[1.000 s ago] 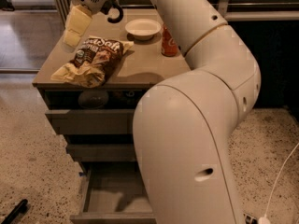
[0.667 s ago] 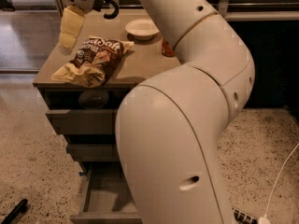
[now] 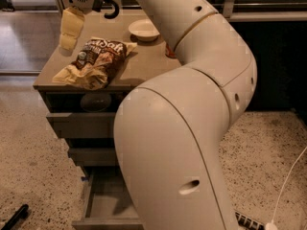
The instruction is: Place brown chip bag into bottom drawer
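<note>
The brown chip bag (image 3: 96,61) lies crumpled on the cabinet top (image 3: 139,68), dark front up with pale tan edges. My gripper (image 3: 68,30) hangs above the cabinet's back left corner, just left of and above the bag's far end, apart from the bag and holding nothing that I can see. The bottom drawer (image 3: 108,206) is pulled out near the floor, its grey inside showing. My large white arm (image 3: 192,128) covers its right part.
A white bowl (image 3: 144,30) sits at the back of the cabinet top. A sliver of the orange-red can (image 3: 168,51) shows behind my arm. The two upper drawers (image 3: 81,124) stand slightly out. A white cable (image 3: 288,186) lies on the floor at right.
My gripper has barely moved, still above the cabinet's back left corner. My arm has swung to cover more of the view. The bag has not moved.
</note>
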### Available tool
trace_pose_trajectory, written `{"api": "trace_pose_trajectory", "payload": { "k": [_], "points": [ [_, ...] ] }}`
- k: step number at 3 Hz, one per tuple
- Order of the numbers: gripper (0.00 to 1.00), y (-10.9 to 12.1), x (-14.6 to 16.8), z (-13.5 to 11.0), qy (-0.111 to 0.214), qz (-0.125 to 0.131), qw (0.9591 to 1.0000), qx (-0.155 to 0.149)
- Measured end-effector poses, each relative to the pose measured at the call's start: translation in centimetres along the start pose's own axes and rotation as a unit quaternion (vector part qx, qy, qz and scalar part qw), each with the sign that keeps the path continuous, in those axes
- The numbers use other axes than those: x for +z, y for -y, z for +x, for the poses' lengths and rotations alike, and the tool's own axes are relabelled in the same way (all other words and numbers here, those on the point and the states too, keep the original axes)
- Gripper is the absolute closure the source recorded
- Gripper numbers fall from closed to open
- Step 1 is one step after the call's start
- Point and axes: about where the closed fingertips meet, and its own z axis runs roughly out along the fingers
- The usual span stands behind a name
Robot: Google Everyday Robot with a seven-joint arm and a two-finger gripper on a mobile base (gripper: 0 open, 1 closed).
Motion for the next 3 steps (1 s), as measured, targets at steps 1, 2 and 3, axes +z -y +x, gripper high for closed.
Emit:
{"api": "trace_pose_trajectory", "payload": {
  "k": [1,2,3],
  "points": [
    [0.00,0.5,0.6,0.3,-0.034,0.012,0.9992,0.016],
    [0.00,2.6,1.1,1.4,-0.091,0.059,0.9926,0.055],
    [0.00,3.0,2.6,3.2,-0.101,0.052,0.9914,0.064]
  ]
}}
